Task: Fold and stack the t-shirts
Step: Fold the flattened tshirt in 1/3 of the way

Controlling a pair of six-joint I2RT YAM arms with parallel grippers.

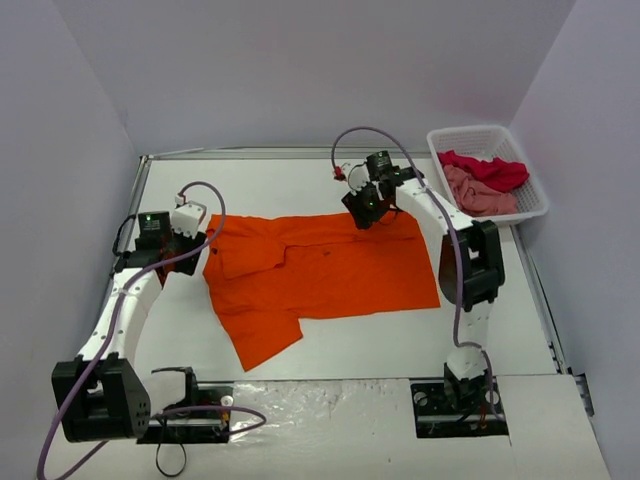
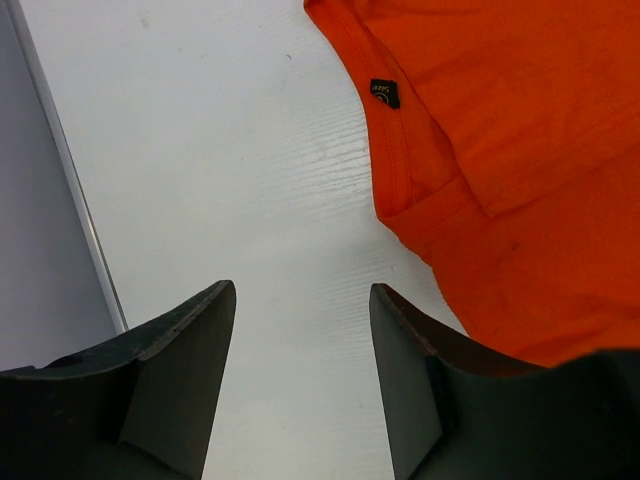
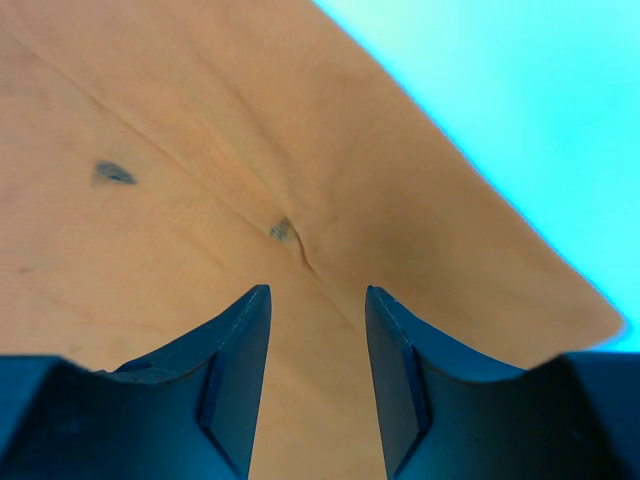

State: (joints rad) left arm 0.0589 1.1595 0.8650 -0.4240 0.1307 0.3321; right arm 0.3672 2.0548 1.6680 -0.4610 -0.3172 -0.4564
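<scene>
2 white arms (image 1: 118, 312), lilac cables (image 1: 458, 262); L hand (image 2: 300, 290), R hand (image 3: 317, 292) dark.

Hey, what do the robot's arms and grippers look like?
Left arm and right arm: white links, black joints, each trailing a lilac cable. Left gripper and right gripper have dark, wedge-shaped fingers. A green light glows on the left wrist.

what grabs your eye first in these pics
The bright orange t-shirt lying partly folded in the middle of the table. Next, the white basket at the far right corner, holding a red shirt and a pink shirt. The left gripper and right gripper stand open at the orange shirt's edges.
</scene>
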